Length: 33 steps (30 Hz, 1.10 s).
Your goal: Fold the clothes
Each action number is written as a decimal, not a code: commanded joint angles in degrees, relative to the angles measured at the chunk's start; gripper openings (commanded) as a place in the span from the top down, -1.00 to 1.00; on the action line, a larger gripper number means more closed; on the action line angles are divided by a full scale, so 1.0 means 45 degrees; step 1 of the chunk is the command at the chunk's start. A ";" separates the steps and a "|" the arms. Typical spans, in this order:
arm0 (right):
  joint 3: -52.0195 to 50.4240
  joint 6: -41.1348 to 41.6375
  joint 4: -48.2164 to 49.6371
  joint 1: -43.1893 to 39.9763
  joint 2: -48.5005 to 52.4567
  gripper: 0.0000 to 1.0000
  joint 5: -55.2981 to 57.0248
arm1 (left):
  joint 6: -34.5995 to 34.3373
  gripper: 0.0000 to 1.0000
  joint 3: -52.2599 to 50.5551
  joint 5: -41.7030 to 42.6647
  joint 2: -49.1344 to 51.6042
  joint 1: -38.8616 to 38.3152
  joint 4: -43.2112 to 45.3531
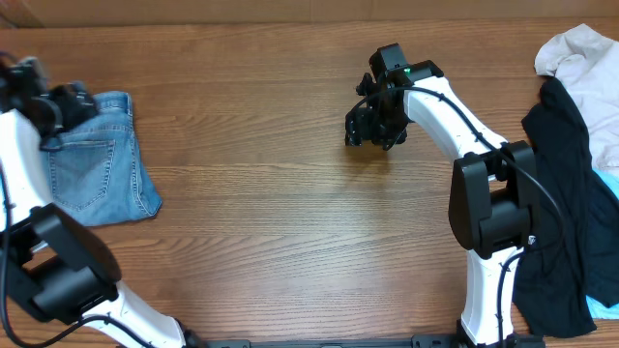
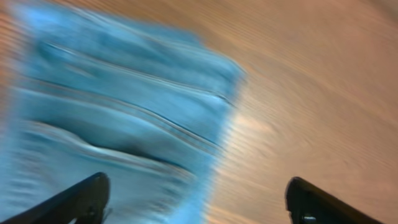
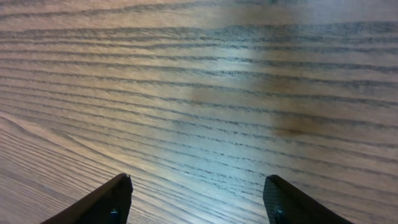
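Lying in a folded pile at the left side of the overhead view, the jeans (image 1: 97,164) rest on the wooden counter (image 1: 290,222). The left tool (image 1: 63,104) hangs over their top edge, its fingers spread wide with nothing in between. The right tool (image 1: 372,126) is near the top middle, released too, over plain wood. A black garment (image 1: 556,184) and an off-white cloth (image 1: 590,68) sit at the right edge.

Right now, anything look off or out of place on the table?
Nothing spilled or damaged. The folded jeans lie slightly askew at the left edge of the table, one lower corner flaring out. At the right edge the black garment and off-white cloth sit in a crumpled, unfolded heap.
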 commanded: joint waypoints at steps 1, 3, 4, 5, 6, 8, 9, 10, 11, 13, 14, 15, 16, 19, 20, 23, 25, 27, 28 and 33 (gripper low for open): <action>0.0170 0.0005 -0.0068 -0.0058 -0.0510 -0.45 0.0000 | 0.0233 -0.69 0.0000 0.0913 0.0155 -0.1379 -0.0869; 0.0170 0.0005 -0.0131 -0.0058 -0.0510 -0.45 0.0000 | 0.0282 -0.53 -0.0010 0.0384 0.0398 -0.2161 -0.1647; 0.0170 0.0005 -0.0151 -0.0058 -0.0510 -0.45 0.0000 | 0.0282 -0.38 -0.0019 0.0107 0.0534 -0.2472 -0.1948; 0.0170 0.0005 -0.0185 -0.0058 -0.0510 -0.46 0.0000 | 0.0282 -0.28 -0.0049 -0.0175 0.0709 -0.2812 -0.2288; 0.0170 0.0005 -0.0228 -0.0058 -0.0510 -0.46 -0.0005 | 0.0282 -0.12 -0.0097 -0.0520 0.0879 -0.3123 -0.2565; 0.0170 0.0005 -0.0301 -0.0058 -0.0510 -0.46 0.0000 | 0.0151 0.35 -0.0243 -0.1248 0.1336 -0.3580 -0.2871; 0.0170 0.0005 -0.0335 -0.0058 -0.0510 -0.46 0.0000 | -0.0005 0.37 -0.0355 -0.1491 0.1608 -0.3750 -0.2900; 0.0170 0.0005 -0.0374 -0.0058 -0.0510 -0.47 0.0000 | -0.0151 0.37 -0.0427 -0.1617 0.1841 -0.3837 -0.2934; 0.0170 0.0005 -0.0427 -0.0058 -0.0510 -0.47 0.0000 | -0.0214 0.41 -0.0520 -0.1637 0.2161 -0.3886 -0.2963; 0.0170 0.0000 -0.0510 -0.0058 -0.0510 -0.47 0.0000 | -0.0374 0.47 -0.0612 -0.1676 0.2599 -0.3871 -0.3036; 0.0170 0.0000 -0.0559 -0.0058 -0.0510 -0.47 0.0005 | -0.0466 0.48 -0.0631 -0.1778 0.2861 -0.3779 -0.3113; 0.0170 0.0000 -0.0573 -0.0063 -0.0510 -0.47 0.0005 | -0.0568 0.52 -0.0631 -0.1909 0.3021 -0.3696 -0.3196; 0.0170 0.0000 -0.0578 -0.0058 -0.0510 -0.47 0.0005 | -0.0675 0.58 -0.0636 -0.2069 0.3177 -0.3585 -0.3293; 0.0170 -0.0005 -0.0525 -0.0058 -0.0510 -0.47 0.0005 | -0.1292 0.63 -0.0646 -0.2725 0.3351 -0.3172 -0.3623; 0.0170 -0.0005 -0.0500 -0.0058 -0.0510 -0.47 0.0005 | -0.1326 0.63 -0.0646 -0.2837 0.3351 -0.3031 -0.3725; 0.0170 0.0000 -0.0384 -0.0058 -0.0510 -0.47 0.0005 | -0.1360 0.76 -0.0646 -0.3065 0.3351 -0.2560 -0.4046; 0.0170 0.0000 -0.0340 -0.0058 -0.0510 -0.47 0.0005 | -0.1360 0.88 -0.0646 -0.3332 0.3351 -0.2249 -0.4226; 0.0170 0.0000 -0.0321 -0.0058 -0.0510 -0.47 0.0005 | -0.1467 0.89 -0.0646 -0.3585 0.3351 -0.1919 -0.4255; 0.0170 0.0000 -0.0316 -0.0058 -0.0510 -0.47 0.0005 | -0.1511 0.89 -0.0646 -0.3721 0.3351 -0.1758 -0.4211; 0.0170 0.0000 -0.0272 -0.0058 -0.0510 -0.47 0.0005 | -0.1501 0.91 -0.0627 -0.4211 0.3351 -0.1064 -0.3356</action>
